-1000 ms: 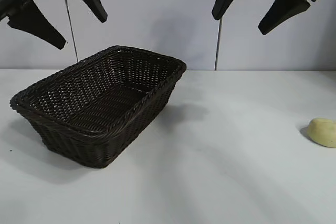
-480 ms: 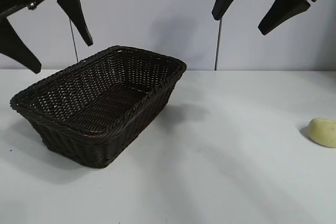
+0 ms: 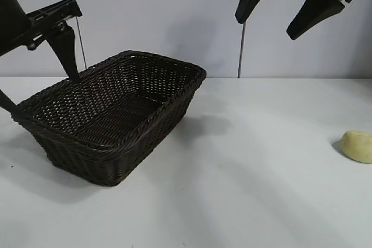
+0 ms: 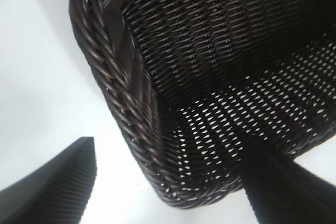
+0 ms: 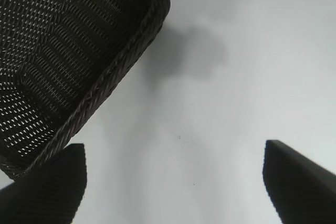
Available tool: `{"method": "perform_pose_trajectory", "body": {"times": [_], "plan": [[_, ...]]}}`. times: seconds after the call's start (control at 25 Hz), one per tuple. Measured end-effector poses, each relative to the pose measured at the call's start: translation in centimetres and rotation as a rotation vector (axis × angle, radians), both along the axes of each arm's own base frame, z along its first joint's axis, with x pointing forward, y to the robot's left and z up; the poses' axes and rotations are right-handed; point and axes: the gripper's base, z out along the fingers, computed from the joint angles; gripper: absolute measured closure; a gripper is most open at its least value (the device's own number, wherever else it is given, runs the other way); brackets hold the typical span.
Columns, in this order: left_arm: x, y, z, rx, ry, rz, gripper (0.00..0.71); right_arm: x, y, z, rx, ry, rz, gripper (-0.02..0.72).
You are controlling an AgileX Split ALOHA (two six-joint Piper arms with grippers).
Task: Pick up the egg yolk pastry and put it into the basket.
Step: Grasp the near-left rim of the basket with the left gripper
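Observation:
The dark brown woven basket (image 3: 116,114) stands empty on the white table, left of centre. The pale yellow egg yolk pastry (image 3: 356,145) lies alone at the far right edge of the exterior view. My left gripper (image 3: 38,82) is open and low at the basket's left end. In the left wrist view the left gripper (image 4: 168,150) straddles a corner of the basket (image 4: 220,66), one finger over the inside and one over the table. My right gripper (image 3: 265,27) hangs open high at the upper right, far above the pastry. The right gripper (image 5: 172,150) holds nothing, and the pastry is out of the right wrist view.
A grey wall backs the white table (image 3: 244,190), with thin vertical cables running down it. Open tabletop stretches between the basket and the pastry. The basket's corner (image 5: 68,51) shows in the right wrist view.
My left gripper has come down and swung toward the basket's left end, from high above to rim level. The right gripper, basket and pastry have not moved.

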Motion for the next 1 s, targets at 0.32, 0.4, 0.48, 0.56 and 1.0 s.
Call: {"method": "perform_pose_trajectory", "body": {"times": [0.32, 0.4, 0.48, 0.56, 1.0], "plan": [[0.2, 0.3, -0.1, 0.018, -0.004, 0.074, 0.157, 0.0, 0.0, 0.0, -0.001, 0.003, 0.001, 0.050], [0.2, 0.3, -0.1, 0.019, -0.005, 0.074, 0.157, 0.0, 0.0, 0.0, -0.001, 0.003, 0.001, 0.050], [0.2, 0.3, -0.1, 0.020, -0.002, 0.075, 0.157, 0.0, 0.0, 0.0, -0.001, 0.004, 0.001, 0.050], [0.3, 0.3, -0.5, 0.024, 0.008, 0.075, 0.157, -0.1, 0.0, 0.0, -0.001, 0.006, 0.002, 0.050], [1.5, -0.1, -4.6, 0.062, 0.092, 0.077, 0.157, -0.1, 0.0, 0.0, -0.001, 0.006, 0.002, 0.050]]}}
